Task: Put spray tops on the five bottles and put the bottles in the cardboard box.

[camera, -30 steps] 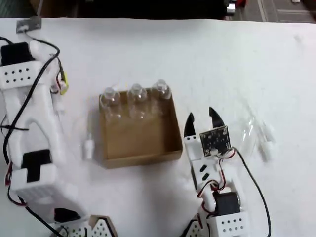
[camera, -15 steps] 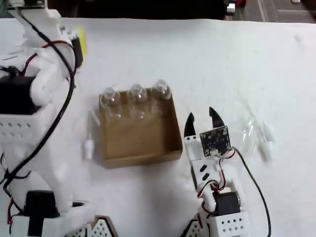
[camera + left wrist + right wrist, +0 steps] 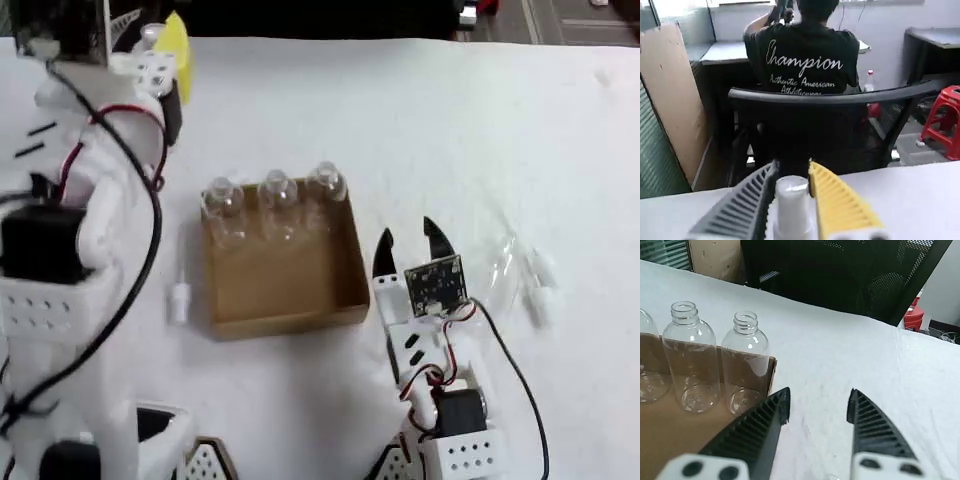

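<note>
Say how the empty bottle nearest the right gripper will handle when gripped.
The bottle looks clear and empty, so it is probably light. It stands tall on a narrow base, so a push may tip it. Its smooth round wall could slip in a grip.

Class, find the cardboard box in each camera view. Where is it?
High view: cardboard box, mid-picture, beside the right gripper.
Right wrist view: box beside that gripper.
Left wrist view: faces the chair instead.
Landmark: uncapped bottles standing in the box.
</note>
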{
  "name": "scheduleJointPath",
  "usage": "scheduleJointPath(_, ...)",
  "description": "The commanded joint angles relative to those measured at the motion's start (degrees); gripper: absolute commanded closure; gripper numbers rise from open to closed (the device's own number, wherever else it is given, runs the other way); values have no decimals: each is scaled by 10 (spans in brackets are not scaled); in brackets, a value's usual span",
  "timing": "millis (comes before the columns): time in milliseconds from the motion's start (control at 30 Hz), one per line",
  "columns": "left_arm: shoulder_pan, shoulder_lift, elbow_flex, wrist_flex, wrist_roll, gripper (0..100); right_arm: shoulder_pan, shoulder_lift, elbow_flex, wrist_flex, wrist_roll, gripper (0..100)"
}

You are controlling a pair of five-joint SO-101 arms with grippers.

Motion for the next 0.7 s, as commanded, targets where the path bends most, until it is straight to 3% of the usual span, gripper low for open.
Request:
scheduleJointPath(0,6,-141,192,-177,-7,976,0,-1,4,-10,7,832)
scheduleJointPath(133,10,-205,357,-385,-42,976,0,-1,4,-10,7,832)
scheduleJointPath(233,10,-206,444,-496,-45,976,0,-1,4,-10,7,832)
scheduleJointPath(667,37,-209,542,-535,-70,976,0,0,4,-10,7,832)
